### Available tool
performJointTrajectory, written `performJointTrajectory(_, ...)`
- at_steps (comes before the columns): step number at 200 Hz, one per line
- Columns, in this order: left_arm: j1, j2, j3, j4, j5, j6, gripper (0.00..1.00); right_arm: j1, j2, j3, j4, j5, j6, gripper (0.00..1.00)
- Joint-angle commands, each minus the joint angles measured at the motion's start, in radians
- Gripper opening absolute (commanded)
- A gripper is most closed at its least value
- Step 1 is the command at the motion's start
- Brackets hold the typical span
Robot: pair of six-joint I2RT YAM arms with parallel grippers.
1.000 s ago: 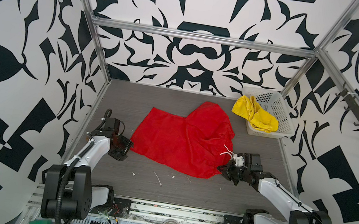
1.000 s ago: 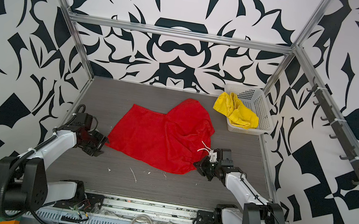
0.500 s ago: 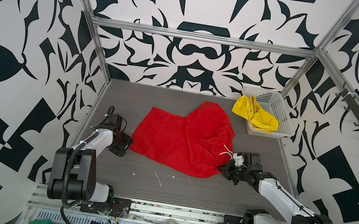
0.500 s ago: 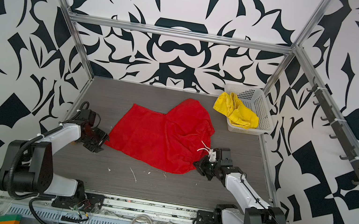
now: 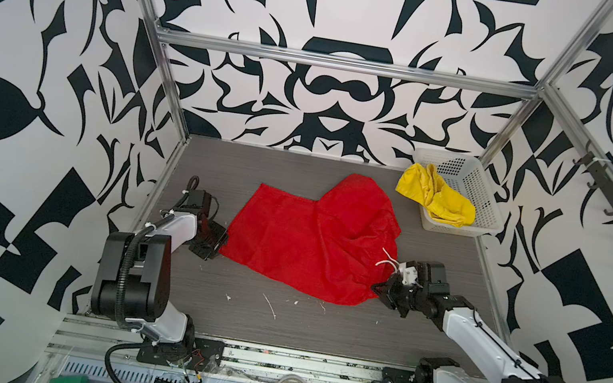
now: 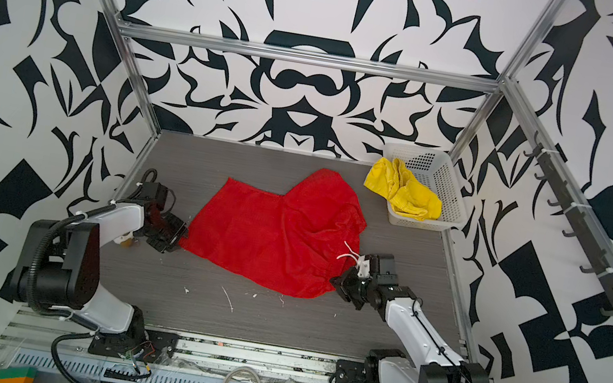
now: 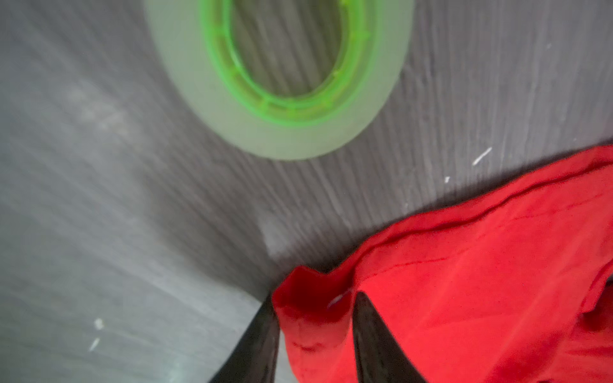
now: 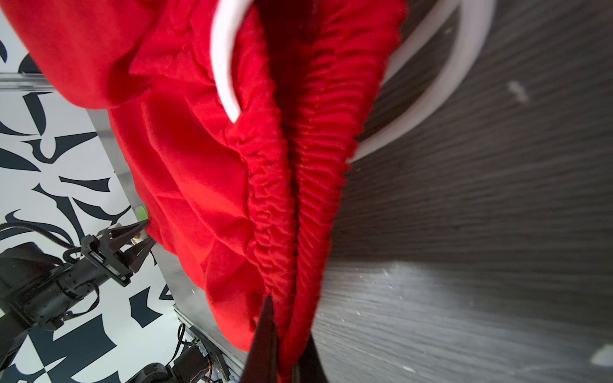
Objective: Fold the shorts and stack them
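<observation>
You're looking into a booth whose walls [image 5: 352, 10] carry a bold black-and-white leaf pattern, framed by aluminium rails [image 5: 343, 63]. The floor is a dark grey wood-grain tabletop [image 5: 274, 326], flecked with white scraps [image 5: 269, 307]. A rail of dark hooks [image 6: 571, 210] runs along the right-hand wall. The light is bright and even.

Found bare table [image 5: 356, 336] all along the front, marked only by flat white scraps [image 5: 270, 308], and more behind the red shorts [image 5: 308, 243] up to the back wall [image 5: 330, 112]. Met a tape roll [image 7: 185, 83] near the cloth's left corner and a basket [image 5: 476, 196] with yellow shorts [image 5: 442, 202] filling the far right corner.
</observation>
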Motion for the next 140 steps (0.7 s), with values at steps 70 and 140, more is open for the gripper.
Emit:
performJointTrajectory(70, 0.002, -0.253, 0.059, -0.159, -0.069, 0.048, 0.0, 0.007, -0.086, 0.228, -0.173, 0.017, -0.061, 0.0)
performJointTrajectory(140, 0.003, -0.546, 0.54, -0.447, -0.292, 0.288, 0.0, 0.005, 0.036, 0.969, -0.531, -0.007, -0.303, 0.0)
